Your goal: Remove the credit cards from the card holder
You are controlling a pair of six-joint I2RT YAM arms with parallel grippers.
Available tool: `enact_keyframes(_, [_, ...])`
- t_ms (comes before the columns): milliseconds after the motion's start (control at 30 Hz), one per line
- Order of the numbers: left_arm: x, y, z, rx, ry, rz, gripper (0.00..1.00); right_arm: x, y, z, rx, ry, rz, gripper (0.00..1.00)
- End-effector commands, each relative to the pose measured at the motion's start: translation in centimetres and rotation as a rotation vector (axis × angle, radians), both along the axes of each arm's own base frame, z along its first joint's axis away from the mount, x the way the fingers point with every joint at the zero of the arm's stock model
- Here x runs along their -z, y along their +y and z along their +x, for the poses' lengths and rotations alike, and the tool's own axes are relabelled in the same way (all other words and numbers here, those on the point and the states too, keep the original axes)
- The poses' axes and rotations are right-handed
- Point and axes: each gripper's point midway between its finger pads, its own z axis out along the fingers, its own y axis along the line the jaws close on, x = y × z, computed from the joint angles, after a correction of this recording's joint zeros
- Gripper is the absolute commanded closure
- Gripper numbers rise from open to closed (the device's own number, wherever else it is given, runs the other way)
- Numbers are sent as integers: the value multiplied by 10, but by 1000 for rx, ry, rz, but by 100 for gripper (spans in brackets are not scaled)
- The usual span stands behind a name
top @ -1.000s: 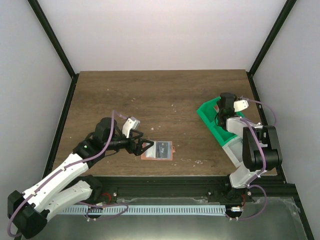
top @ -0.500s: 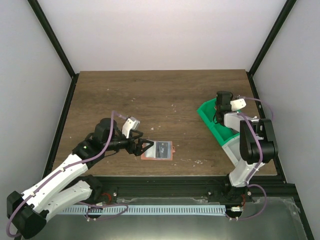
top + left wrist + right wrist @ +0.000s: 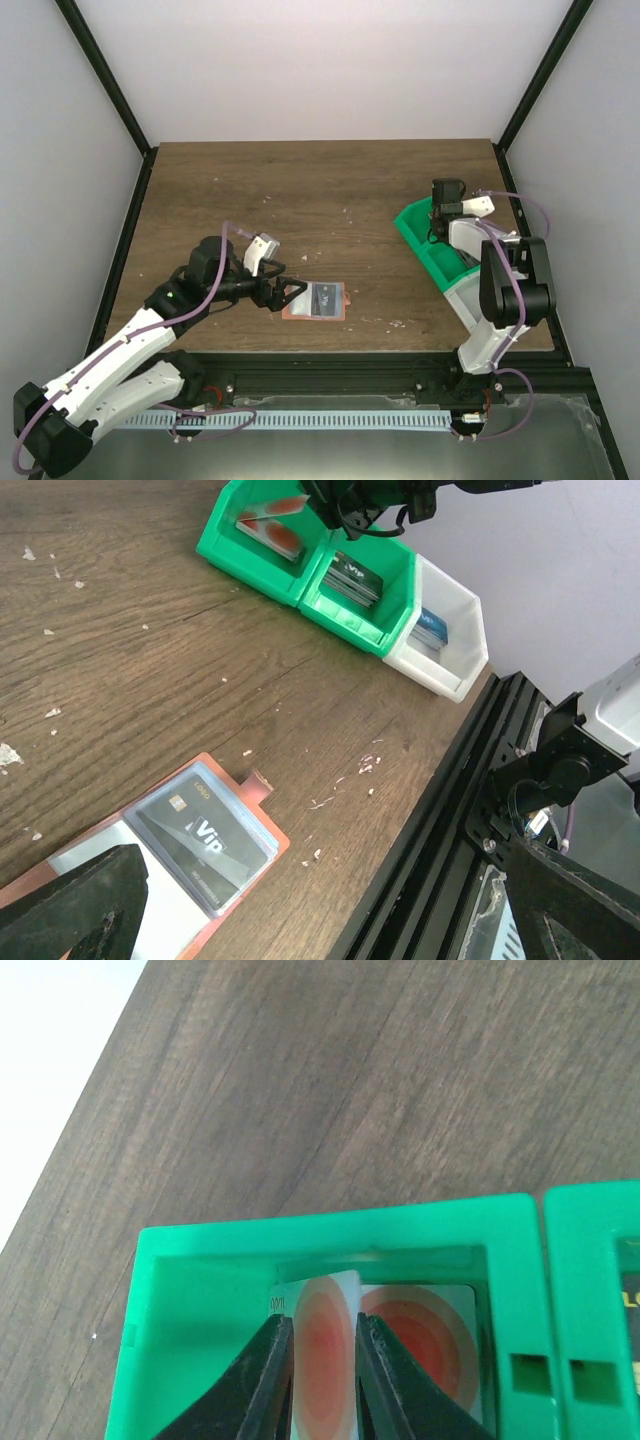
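Right hand (image 3: 322, 1326) straddles the red card (image 3: 325, 1365), which stands on edge in the green bin (image 3: 200, 1280); can't tell if it's pinched or freed. Lift now and you may drag it out. Left hand (image 3: 283, 293) gapes wide beside the holder (image 3: 318, 312), dark card (image 3: 205, 845) inside; a nudge could skid the holder across the tabletop (image 3: 300, 190).

Counts on a wooden worktop (image 3: 300, 190): one left arm (image 3: 130, 345) and one right arm (image 3: 505, 290).
Three bins stand in a row: two green bins (image 3: 250, 570) (image 3: 345, 620) and one white bin (image 3: 435, 675). One card holder (image 3: 100, 850) lies open with one dark card (image 3: 205, 845) in it. The end green bin shows two red-and-white cards (image 3: 324, 1350) (image 3: 425, 1335). The dark stack (image 3: 355, 577) and the blue cards (image 3: 428, 632) are too small to count.
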Motion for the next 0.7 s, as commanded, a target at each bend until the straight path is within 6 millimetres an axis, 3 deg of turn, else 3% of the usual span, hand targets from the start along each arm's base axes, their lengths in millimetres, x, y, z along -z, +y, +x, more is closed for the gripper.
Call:
enact_keyframes(0, [-3,0,-1,5,-25,-7,1,-22,-4,-5,49,-4,-8,80])
enact_keyframes(133, [-2,0,1,-2,-27,-1,1,-21,-2,-14,68,13,39,79])
enact_keyframes(300, [-1,1,2,-13,-26,7,0,-30,7,-11,12,30,62,77])
enact_keyframes(500, [5,5,10,-59,-11,41,0,-54,29,0,-215,50,22,76])
enact_keyframes(667, [15,0,13,-48,44,72,0,-76,64,-5,-484,-6,26,77])
